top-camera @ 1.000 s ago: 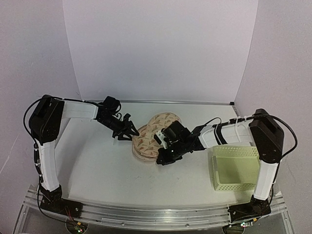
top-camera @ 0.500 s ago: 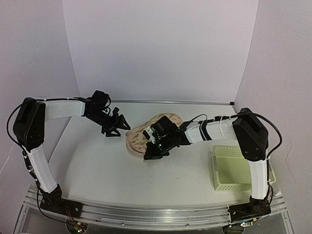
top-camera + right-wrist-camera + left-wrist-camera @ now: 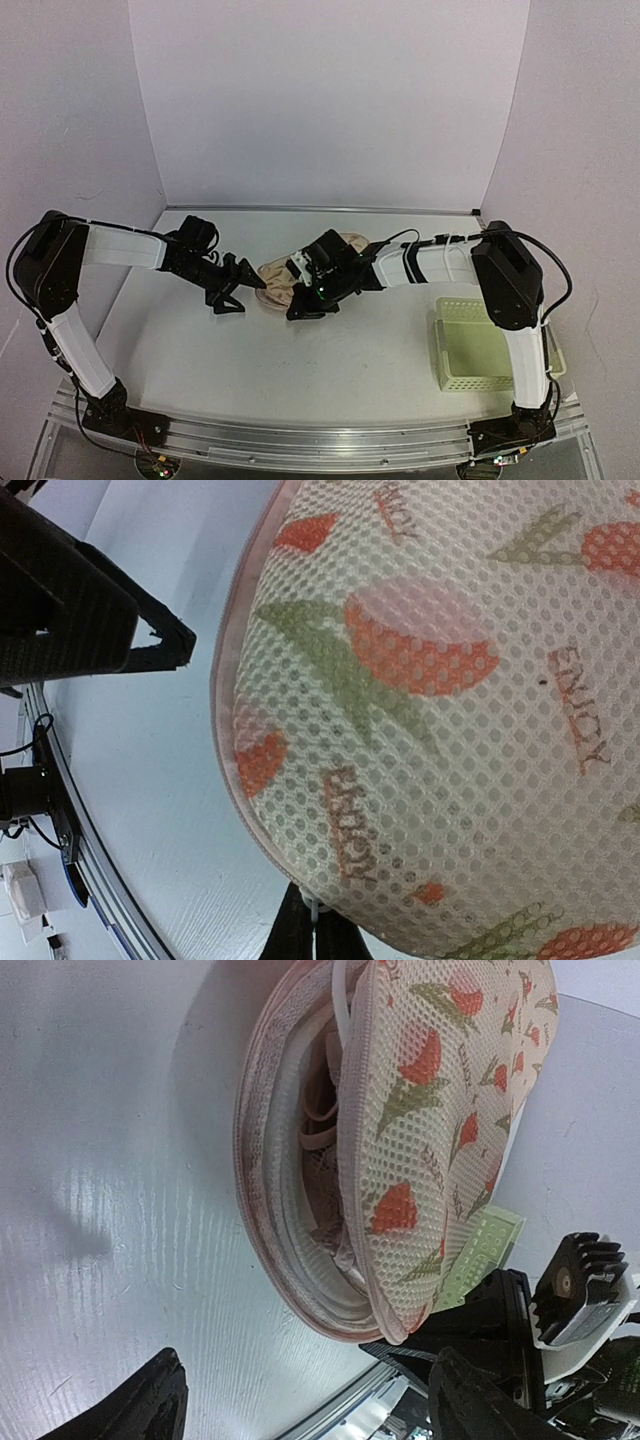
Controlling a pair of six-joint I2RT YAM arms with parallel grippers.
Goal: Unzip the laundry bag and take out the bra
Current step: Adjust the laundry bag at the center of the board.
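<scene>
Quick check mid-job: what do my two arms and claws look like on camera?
The left arm and right arm have white shells, bulky black joints and thin black cables looping outside. The left claw and right claw are black, each with two tapered fingers.
</scene>
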